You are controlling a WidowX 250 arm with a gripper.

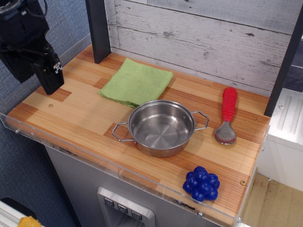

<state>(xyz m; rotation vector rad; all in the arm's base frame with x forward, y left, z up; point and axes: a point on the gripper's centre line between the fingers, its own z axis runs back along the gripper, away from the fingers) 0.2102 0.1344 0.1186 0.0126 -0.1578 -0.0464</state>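
My black gripper (pixel 51 84) hangs over the far left of the wooden counter, its fingers together with nothing between them, pointing down just above the surface. It touches no object. Nearest to it is a folded green cloth (pixel 136 82), lying flat to its right at the back. In front of the cloth sits an empty steel pot (pixel 161 126) with two wire handles. Right of the pot lies a spoon (pixel 227 116) with a red handle, bowl toward the front. A blue bunch of grapes (pixel 201 183) rests near the front right corner.
A dark post (pixel 98 29) stands at the back left and another at the right edge. A whitewashed plank wall (pixel 203 38) closes the back. A clear plastic lip (pixel 118 168) runs along the counter's front edge.
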